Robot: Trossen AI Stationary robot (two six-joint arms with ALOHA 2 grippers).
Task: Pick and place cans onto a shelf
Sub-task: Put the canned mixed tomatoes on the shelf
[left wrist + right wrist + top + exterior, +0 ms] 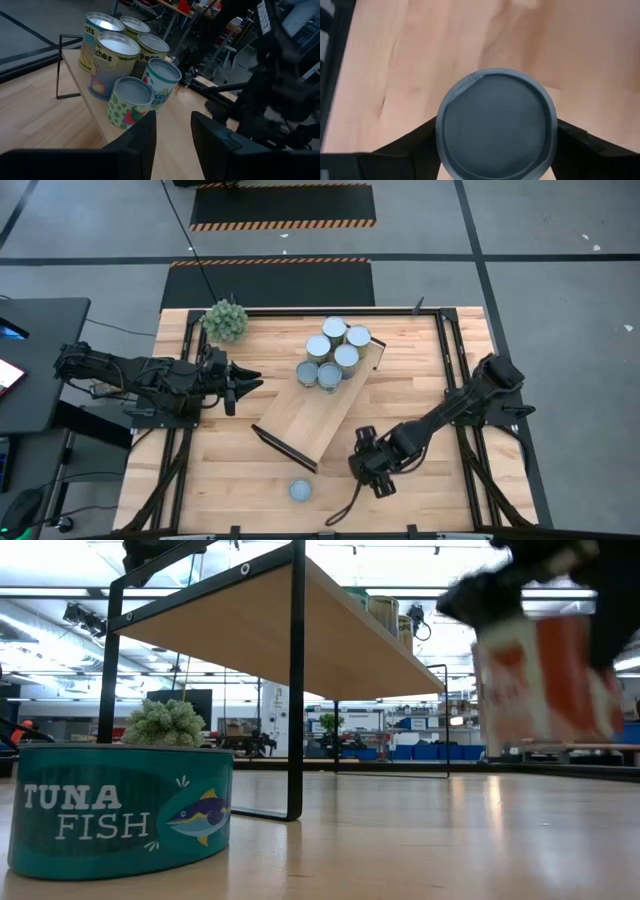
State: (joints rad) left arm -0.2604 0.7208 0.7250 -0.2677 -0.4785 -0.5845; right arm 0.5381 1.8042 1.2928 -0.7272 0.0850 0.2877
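Right gripper [366, 463] jaws flanking an orange-and-white labelled can [545, 680], blurred, grip uncertain, beside light-wood shelf [310, 425] carrying six cans [333, 356], teal tuna can [300, 491] on bench, left gripper [243, 383] jaws parted, empty.

Lab hall: hazard-striped floor mats [283, 207], strip lights [390, 550]

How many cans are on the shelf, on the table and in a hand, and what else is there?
Cans on the shelf: 6
Cans on the table: 1, tuna fish can
Cans between the right hand's fingers: 1
Plants: 1
Total: 9
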